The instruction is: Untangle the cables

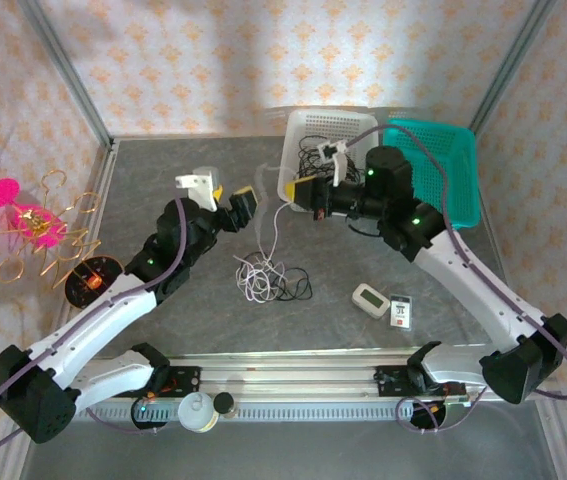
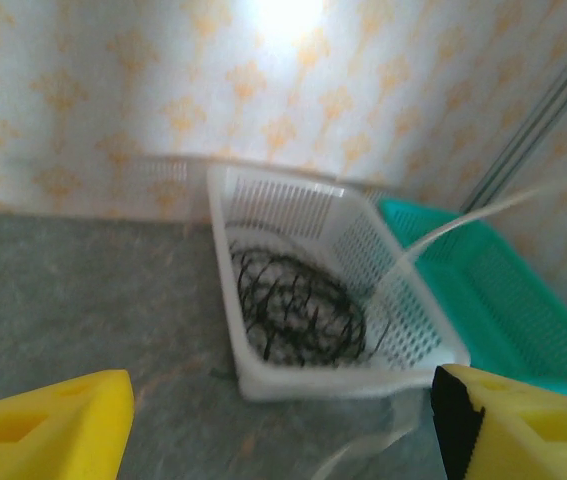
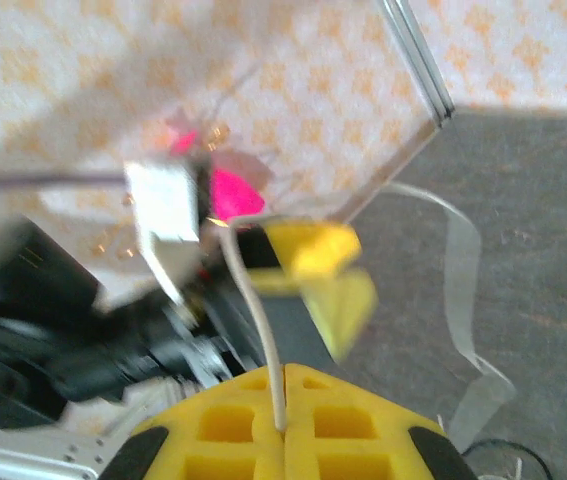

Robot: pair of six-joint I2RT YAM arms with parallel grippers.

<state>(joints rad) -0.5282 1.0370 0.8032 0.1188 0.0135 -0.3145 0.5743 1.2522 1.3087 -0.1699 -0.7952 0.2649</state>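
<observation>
A loose heap of white and black cables (image 1: 268, 277) lies mid-table. One white cable (image 1: 279, 222) rises from it to my right gripper (image 1: 297, 192), which is shut on it; in the right wrist view the cord (image 3: 260, 310) is pinched between the closed yellow pads (image 3: 283, 432). My left gripper (image 1: 240, 209) hangs open just left of that cord, nothing between its fingers (image 2: 48, 430). More black cables (image 2: 298, 305) lie coiled in the white basket (image 2: 343, 382). A blurred white cable (image 2: 463, 222) crosses in front of the baskets.
A teal basket (image 1: 455, 190) stands right of the white basket (image 1: 293, 135). A small white device (image 1: 371, 299) and a card (image 1: 401, 312) lie front right. A pink and gold ornament (image 1: 25, 225) and a dark disc (image 1: 93, 278) sit at the left.
</observation>
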